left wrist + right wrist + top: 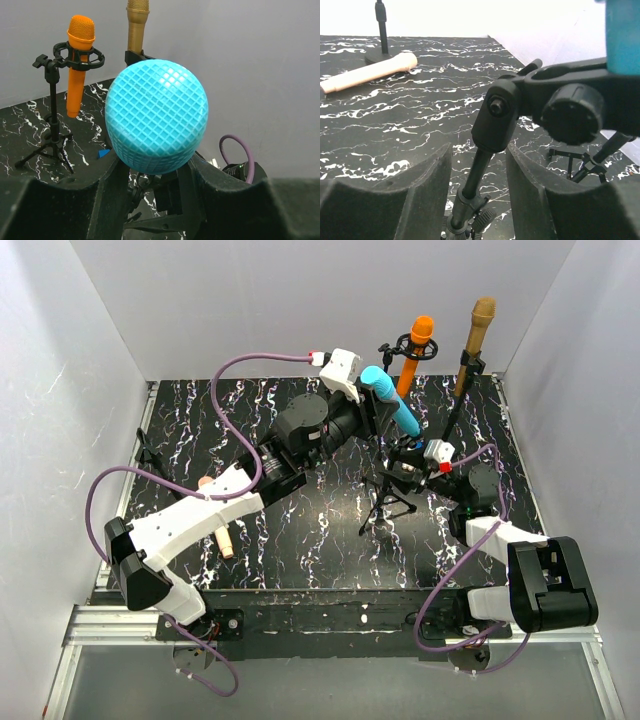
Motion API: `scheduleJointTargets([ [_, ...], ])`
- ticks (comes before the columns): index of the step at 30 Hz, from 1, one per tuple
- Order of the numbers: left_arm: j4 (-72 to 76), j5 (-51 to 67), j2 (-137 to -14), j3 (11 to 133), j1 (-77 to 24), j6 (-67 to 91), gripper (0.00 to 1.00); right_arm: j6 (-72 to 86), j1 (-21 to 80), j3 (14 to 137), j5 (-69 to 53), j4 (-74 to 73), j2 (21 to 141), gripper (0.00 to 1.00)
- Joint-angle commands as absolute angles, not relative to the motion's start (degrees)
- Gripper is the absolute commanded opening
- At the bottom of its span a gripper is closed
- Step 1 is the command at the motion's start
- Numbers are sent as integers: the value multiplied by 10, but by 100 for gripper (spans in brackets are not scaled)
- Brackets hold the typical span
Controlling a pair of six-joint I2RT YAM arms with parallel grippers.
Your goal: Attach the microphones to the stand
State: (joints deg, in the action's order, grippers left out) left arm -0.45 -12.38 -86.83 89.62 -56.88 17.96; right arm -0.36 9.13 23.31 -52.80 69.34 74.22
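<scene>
While the left hand (364, 390) clamps the light blue microphone (400, 412) just below its head, its long axis slants down to the clip (560, 82) of the stand (385, 502); the right hand (477, 160), nearer that stand, holds its fingers (420, 190) apart either side of the pole (478, 175) beneath the clip.

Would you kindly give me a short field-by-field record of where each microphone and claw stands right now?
orange microphone: mounted upright at the back
gold-bronze microphone: mounted upright, right of the orange one
light blue microphone: gripped by the left claw, lower end just over the clip of the free stand
pink-beige microphone: lying on the table
right claw: open, fingers either side of the free stand's stem, not touching
</scene>
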Motion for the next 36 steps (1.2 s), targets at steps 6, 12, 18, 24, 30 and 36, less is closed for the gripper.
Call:
scheduleJointTargets([
  [6,30,-155,-867,880,-581,203,0,-38,93,223,-522,739,744,27],
  [12,4,-180,-875,900,-582,209,0,-43,92,226,-542,723,751,15],
  [18,-32,-190,-895,925,-581,213,0,-46,92,229,-554,707,751,11],
  [24,-78,-177,-929,968,-580,229,0,-49,92,235,-568,682,749,5],
  [30,-117,-147,-953,996,-575,252,0,-55,92,233,-571,673,746,1],
  [36,-58,-83,-926,935,-572,258,0,-52,92,235,-574,668,744,1],
])
